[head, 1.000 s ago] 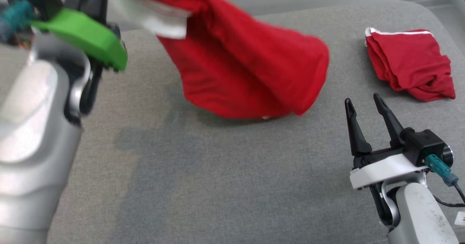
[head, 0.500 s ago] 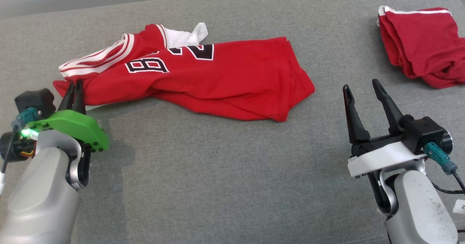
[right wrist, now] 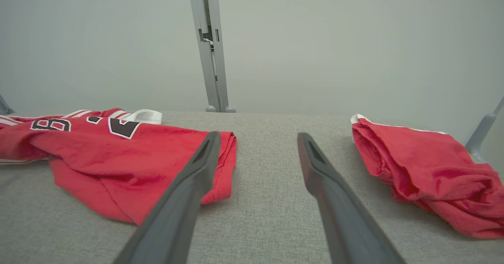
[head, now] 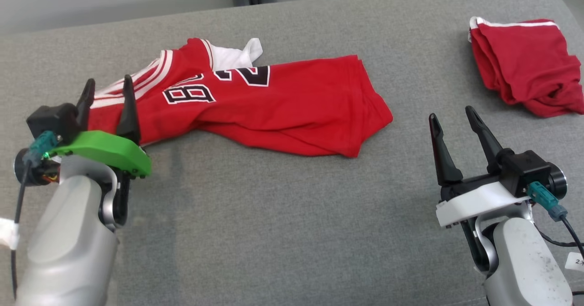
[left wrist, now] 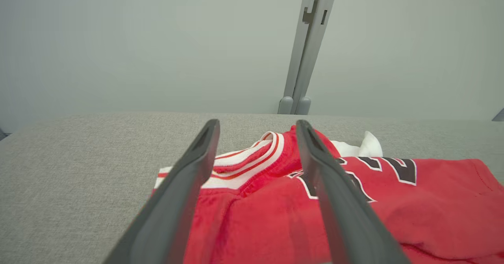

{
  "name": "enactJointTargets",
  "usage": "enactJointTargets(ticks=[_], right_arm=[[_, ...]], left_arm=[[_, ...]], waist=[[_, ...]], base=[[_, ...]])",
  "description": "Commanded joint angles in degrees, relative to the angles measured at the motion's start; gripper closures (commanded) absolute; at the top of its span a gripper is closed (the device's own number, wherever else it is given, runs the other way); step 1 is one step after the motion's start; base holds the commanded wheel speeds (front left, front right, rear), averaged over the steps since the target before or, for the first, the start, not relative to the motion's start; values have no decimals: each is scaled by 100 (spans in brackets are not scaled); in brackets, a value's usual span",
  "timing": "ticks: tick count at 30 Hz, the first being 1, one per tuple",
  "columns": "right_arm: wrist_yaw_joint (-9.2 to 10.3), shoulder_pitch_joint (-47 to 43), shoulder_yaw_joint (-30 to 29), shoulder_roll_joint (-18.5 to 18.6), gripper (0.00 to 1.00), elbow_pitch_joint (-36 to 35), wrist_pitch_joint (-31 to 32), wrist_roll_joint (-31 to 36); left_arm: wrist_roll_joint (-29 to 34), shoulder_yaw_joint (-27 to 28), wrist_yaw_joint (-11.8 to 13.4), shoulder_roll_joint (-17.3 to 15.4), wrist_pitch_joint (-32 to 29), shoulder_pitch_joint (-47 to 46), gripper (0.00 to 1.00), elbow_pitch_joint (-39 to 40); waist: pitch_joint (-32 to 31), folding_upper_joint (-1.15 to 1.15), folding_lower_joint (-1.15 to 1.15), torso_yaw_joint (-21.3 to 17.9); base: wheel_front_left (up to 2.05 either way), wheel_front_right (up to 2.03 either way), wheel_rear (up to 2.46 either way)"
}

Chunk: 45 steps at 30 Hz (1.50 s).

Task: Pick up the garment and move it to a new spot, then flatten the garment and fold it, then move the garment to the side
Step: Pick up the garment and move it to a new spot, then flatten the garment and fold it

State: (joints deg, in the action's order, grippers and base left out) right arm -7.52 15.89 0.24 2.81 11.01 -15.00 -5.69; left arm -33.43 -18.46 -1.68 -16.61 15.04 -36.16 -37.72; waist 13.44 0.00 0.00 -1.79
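While the red jersey (head: 283, 105) is spread, somewhat crumpled, across the grey padded surface (head: 273, 233), nothing is gripped by either claw. The jersey is seen left of the middle of the head view. Its red-and-white striped trim is turned toward the robot's left, its black-and-white numbers face up, and a white patch of cloth shows at its far edge. Its hem end is pointed toward the robot's right, and loose folds are seen along its near edge.

The left gripper (head: 108, 80) is held at the striped end with its two dark fingers (head: 129, 110) spread apart. In the left wrist view the striped trim is framed between them, and whether the cloth is touched cannot be told. The right gripper (head: 451, 113) is held over bare surface, well apart from the jersey's hem, with its fingers likewise spread wide and nothing between them.

A second red garment (head: 524, 69) with a white edge is seen bunched at the far right of the surface, apart from the jersey and beyond the right gripper. Behind the surface a pale wall (left wrist: 118, 39) is seen, with a grey upright post (left wrist: 311, 39) set against it.
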Motion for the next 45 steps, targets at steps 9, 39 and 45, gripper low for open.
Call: enactJointTargets(ticks=[9,39,45], right_arm=[[7,-407,-6,18,0,-43,-26,-22],[7,-1424,54,19,0,49,-26,-351],[7,-1372,76,19,0,137,-26,-369]], left_arm=[[711,686,-144,499,16,1355,0,1135],[1245,1351,-291,1360,18,3606,0,2056],[1289,1392,-297,1367,18,3559,0,2013]], waist=[[-677,0,0,184],[-1321,0,0,250],[-1309,0,0,296]], base=[[0,0,0],[0,0,0],[0,0,0]])
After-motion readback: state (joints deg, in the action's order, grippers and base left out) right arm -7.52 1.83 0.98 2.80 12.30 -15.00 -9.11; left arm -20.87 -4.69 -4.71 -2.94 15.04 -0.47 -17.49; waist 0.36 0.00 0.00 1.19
